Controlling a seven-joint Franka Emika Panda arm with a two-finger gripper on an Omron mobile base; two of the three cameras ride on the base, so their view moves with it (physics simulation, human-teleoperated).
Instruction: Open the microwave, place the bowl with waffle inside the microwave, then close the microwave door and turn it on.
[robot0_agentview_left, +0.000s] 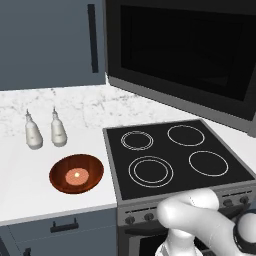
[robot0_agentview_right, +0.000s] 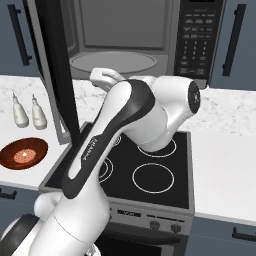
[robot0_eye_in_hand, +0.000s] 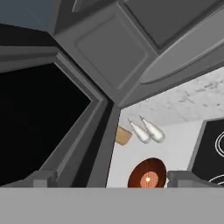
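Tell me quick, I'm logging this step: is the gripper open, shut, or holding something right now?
Gripper: open, jaws spread wide, holding nothing; the bowl sits on the counter beyond it.

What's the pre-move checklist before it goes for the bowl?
1. Microwave door swung open: ok, the cavity and its turntable are exposed.
2. Fingers spread and empty: ok, both tips stand far apart in the hand view with nothing between them.
3. Bowl upright on the counter left of the stovetop: ok.
4. Waffle in the bowl: ok, centred.
5. Clear room around the bowl: ok, the two white bottles stand apart behind it.
6. Open door clear of the path down to the bowl: cannot tell, its edge hangs near the bowl's side.
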